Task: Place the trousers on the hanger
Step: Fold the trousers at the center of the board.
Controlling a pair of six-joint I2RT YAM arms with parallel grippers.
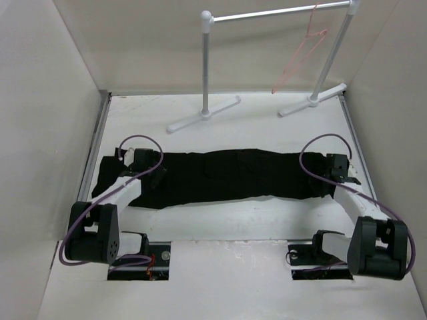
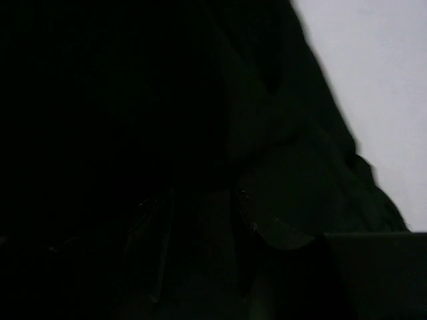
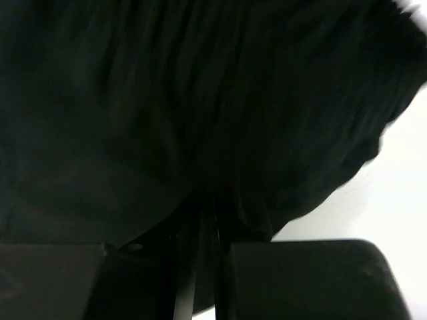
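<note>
Black trousers lie stretched across the tabletop, left edge to right. The right pincer pinches their fabric; the left pincer is part open, not clamped. The hanger hangs on the rail, far-right corner.

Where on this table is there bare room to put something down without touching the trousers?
Two bare strips: one on the table between the trousers and the arm bases, one between the trousers and the rail stand's feet, widest at the back left. Crowded at both trouser ends, where the left claw and right claw sit.
</note>
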